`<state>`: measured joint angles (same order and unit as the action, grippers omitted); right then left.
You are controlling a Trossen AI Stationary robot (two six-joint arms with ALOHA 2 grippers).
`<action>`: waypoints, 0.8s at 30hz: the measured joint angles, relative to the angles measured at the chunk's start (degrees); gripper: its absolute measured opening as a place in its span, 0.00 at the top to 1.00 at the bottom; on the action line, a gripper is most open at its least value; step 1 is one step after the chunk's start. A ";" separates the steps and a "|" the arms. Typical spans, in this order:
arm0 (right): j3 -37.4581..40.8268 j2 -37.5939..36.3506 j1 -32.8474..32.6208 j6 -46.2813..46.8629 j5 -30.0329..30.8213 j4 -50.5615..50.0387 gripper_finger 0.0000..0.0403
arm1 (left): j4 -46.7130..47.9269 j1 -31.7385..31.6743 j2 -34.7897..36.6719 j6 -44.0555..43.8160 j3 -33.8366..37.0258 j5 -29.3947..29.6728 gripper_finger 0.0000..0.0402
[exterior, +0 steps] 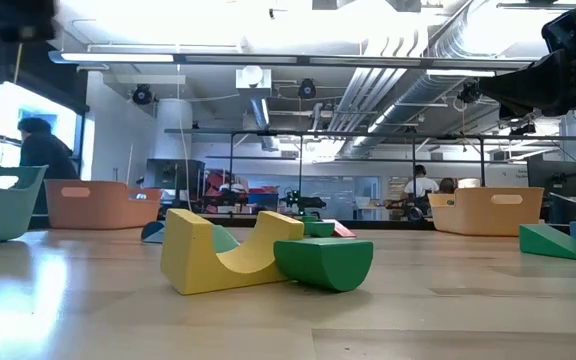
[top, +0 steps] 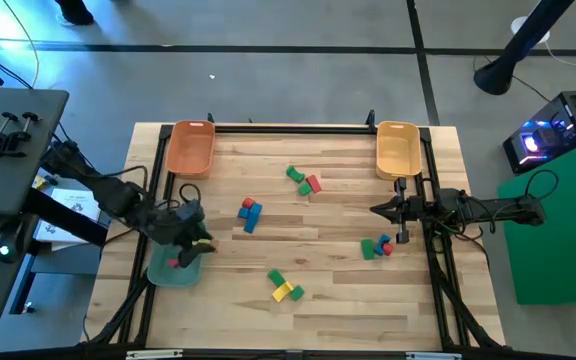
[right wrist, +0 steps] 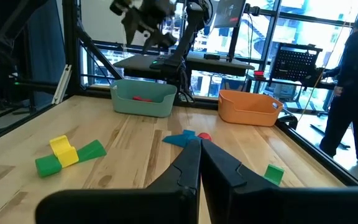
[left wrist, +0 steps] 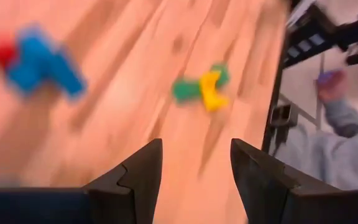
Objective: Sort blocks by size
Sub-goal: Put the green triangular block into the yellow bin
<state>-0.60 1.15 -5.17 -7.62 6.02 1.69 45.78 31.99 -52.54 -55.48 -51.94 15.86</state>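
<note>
Small blocks lie in clusters on the wooden table: red and blue (top: 250,212), green and red (top: 303,181), green and yellow (top: 286,286), and green, blue and red (top: 378,247). One red block (right wrist: 143,98) lies in the teal tray (top: 168,270). My left gripper (left wrist: 194,152) hangs open and empty over that tray's far right part (top: 198,238). My right gripper (right wrist: 199,149) is shut and empty. It hovers level at the table's right side (top: 378,210), pointing left.
An orange tray (top: 190,148) stands at the far left and a yellow tray (top: 398,148) at the far right. A black frame (top: 288,128) rims the table. People show in the room beyond. Bare wood lies in the table's middle and along its near edge.
</note>
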 joint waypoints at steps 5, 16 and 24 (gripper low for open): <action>0.00 0.00 -0.01 -0.14 0.00 0.00 0.99 | -7.37 -0.20 -1.00 16.46 0.00 9.14 0.57; 0.01 0.02 0.00 -5.27 0.20 0.02 0.99 | -27.09 -0.20 -3.86 38.28 8.55 18.97 0.57; 0.00 0.00 -0.02 6.61 -2.23 5.08 0.99 | -47.69 -3.59 -3.85 49.73 17.23 12.61 0.57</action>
<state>-0.60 1.15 -5.19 -1.01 3.80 6.77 -1.91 28.40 -56.39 -5.75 -34.71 28.47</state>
